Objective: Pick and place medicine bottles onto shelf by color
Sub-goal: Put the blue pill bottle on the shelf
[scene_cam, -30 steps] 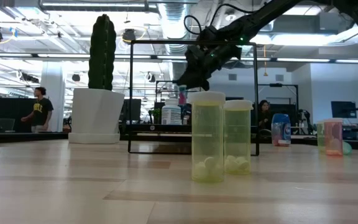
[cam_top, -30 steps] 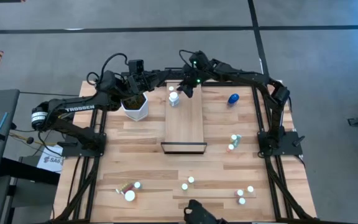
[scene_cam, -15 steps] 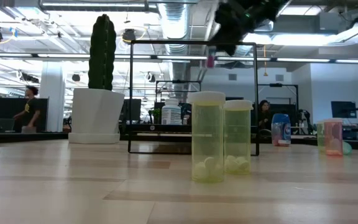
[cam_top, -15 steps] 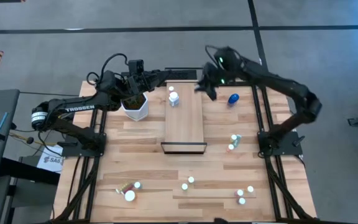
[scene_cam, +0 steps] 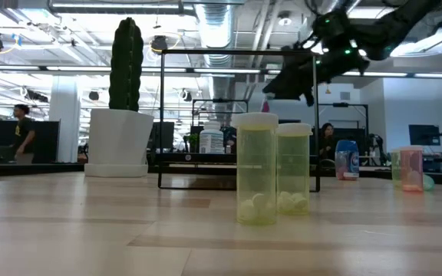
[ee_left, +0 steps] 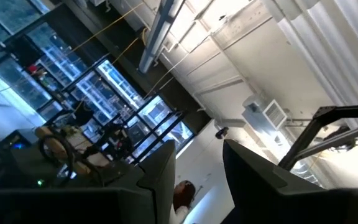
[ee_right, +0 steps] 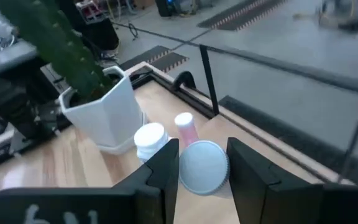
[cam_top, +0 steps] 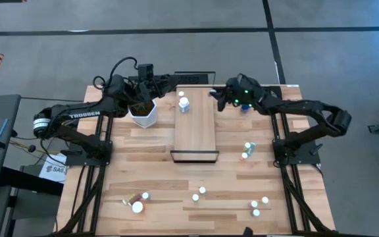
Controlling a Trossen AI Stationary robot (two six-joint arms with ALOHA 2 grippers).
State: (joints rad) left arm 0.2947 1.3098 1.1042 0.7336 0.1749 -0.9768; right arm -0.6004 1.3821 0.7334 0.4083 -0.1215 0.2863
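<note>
The shelf point(cam_top: 197, 135) lies at the table's middle. A white bottle point(cam_top: 184, 104) and a pink white-capped bottle point(cam_top: 181, 94) stand at its far end; both show in the right wrist view point(ee_right: 149, 138) point(ee_right: 184, 124). My right gripper point(cam_top: 216, 96) hangs over the shelf's far right corner, shut on a pale-capped pink bottle point(ee_right: 204, 165). My left gripper point(cam_top: 170, 80) is open and empty above the cactus pot point(cam_top: 143, 113), pointing up. A blue bottle point(cam_top: 247, 105) stands under my right arm. My right gripper has the bottle's round pale cap point(ee_right: 205, 180) between its two fingers point(ee_right: 166, 165), at their free ends. The cap hides the body in the wrist view. In the low view a bit of pink point(scene_cam: 265, 106) hangs below the gripper, clear of the shelf.
A green bottle and an orange-pink bottle stand right of the shelf. More small bottles stand along the near edge point(cam_top: 199, 193) point(cam_top: 260, 205) point(cam_top: 137, 203). In the low view two yellow-green bottles point(scene_cam: 257, 169) stand close in front, with the shelf's dark frame point(scene_cam: 162, 115) behind.
My right gripper has risen from low over the shelf's far end, gone toward the table's right edge, then come down a little at the shelf's far right corner. The pink bottle has travelled with it. The two bottles on the shelf have stayed put.
</note>
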